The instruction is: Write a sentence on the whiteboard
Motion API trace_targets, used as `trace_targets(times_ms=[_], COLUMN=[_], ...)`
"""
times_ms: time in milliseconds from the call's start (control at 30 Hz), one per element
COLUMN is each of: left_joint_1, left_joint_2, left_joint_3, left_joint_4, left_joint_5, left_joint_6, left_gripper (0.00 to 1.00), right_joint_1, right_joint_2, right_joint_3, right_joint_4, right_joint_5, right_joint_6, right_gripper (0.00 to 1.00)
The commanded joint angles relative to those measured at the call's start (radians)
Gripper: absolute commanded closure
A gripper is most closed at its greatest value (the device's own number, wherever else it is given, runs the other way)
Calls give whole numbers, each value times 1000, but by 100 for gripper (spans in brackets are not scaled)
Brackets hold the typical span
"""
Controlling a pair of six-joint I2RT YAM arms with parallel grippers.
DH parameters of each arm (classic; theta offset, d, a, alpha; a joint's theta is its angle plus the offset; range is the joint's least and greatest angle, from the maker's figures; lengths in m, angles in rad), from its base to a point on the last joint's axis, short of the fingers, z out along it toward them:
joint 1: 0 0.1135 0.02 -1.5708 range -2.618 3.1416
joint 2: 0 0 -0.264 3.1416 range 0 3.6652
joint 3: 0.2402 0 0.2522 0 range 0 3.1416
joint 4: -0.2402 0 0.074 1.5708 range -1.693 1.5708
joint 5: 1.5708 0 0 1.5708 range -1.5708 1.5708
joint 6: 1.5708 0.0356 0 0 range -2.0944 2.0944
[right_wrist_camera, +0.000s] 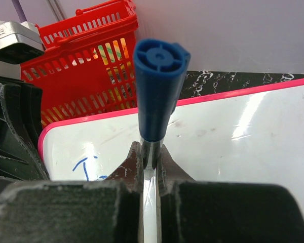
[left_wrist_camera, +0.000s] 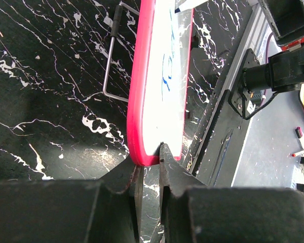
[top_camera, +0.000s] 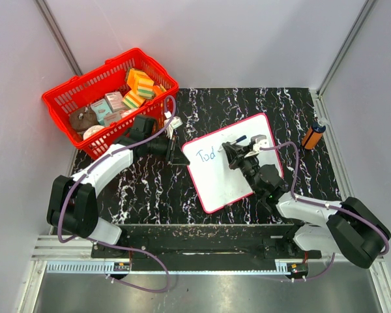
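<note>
The whiteboard [top_camera: 238, 179] lies tilted on the black marble table, and its red-pink rim [left_wrist_camera: 137, 101] runs down the middle of the left wrist view. My left gripper [top_camera: 177, 151] is shut on the board's left corner, one finger on each side of the rim [left_wrist_camera: 151, 161]. The sentence [top_camera: 205, 154] is blue marker writing reading "Tod", near the board's left end [left_wrist_camera: 167, 76]. My right gripper [top_camera: 235, 150] hangs over the board just right of those letters. It is shut on a marker [right_wrist_camera: 159, 76] with a blue end, which stands up between its fingers [right_wrist_camera: 150, 154]. The marker's tip is hidden.
A red basket [top_camera: 111, 98] with sponges and small boxes stands at the back left, close behind my left arm. An orange and black cylinder [top_camera: 313, 135] lies by the right wall. A thin wire stand reaches out from the board's back.
</note>
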Motion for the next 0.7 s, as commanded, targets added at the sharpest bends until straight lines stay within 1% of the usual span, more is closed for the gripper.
trace_targets(times_ms=[0,300,667], left_joint_1=[-67,-69,-70], left_joint_2=[29,28,28], left_joint_3=[-34,-34,-34], left_joint_4=[-141,-141,-141], left_joint_5=[-76,-79,-82], left_joint_6=[189,190,191], left_gripper=[100,100,100], right_joint_1=[-9,-10,-9], right_joint_2=[11,0,-30], right_joint_3=[39,26,-35], right_joint_4=[40,23,20], right_joint_5=[-28,-96,-79], right_joint_6=[20,29,51], right_gripper=[100,100,100])
